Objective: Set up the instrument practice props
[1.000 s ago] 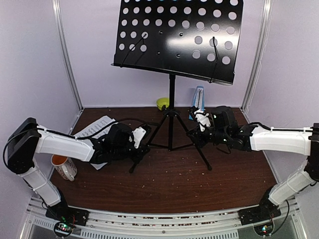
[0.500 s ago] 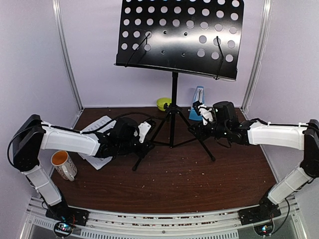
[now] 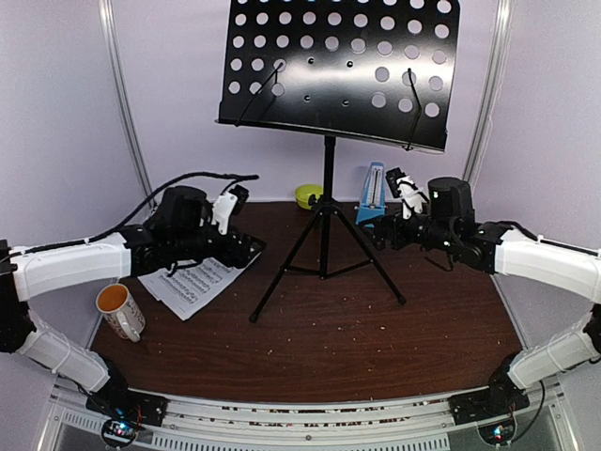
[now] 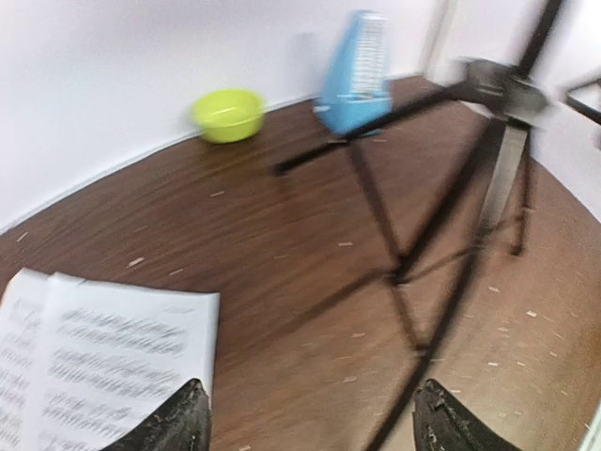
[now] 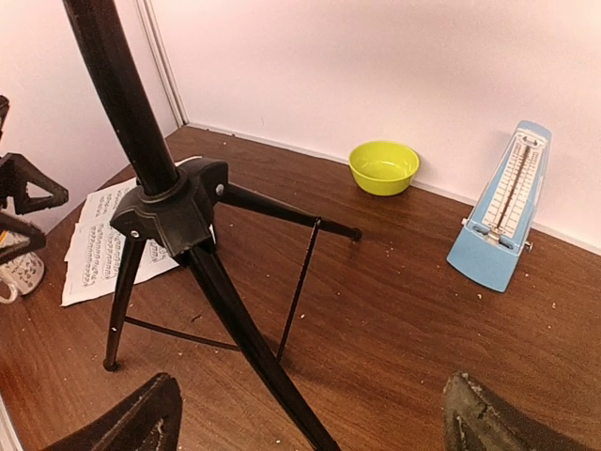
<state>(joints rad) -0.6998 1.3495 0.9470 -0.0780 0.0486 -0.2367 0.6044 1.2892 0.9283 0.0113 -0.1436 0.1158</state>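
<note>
showing both grippers empty over the tabletop. left gripper (image 4: 310,423): jaws stood wide apart, holding nothing; the two sheet-music pages (image 4: 103,348) lay flat just ahead of its left-hand finger, and the tripod music stand (image 4: 498,85) stood further ahead, toward the right-hand finger. right gripper (image 5: 315,418): jaws likewise apart and empty, the stand's hub and legs close ahead between them, the blue metronome (image 5: 502,230) upright beyond, toward the right-hand finger. likely hazards: a finger sweeping a tripod leg could tip the top-heavy stand; pinching flat paper could crease it or lift one page only.

A lab booth: white walls (image 3: 66,94) around brown table (image 3: 329,338)
</note>
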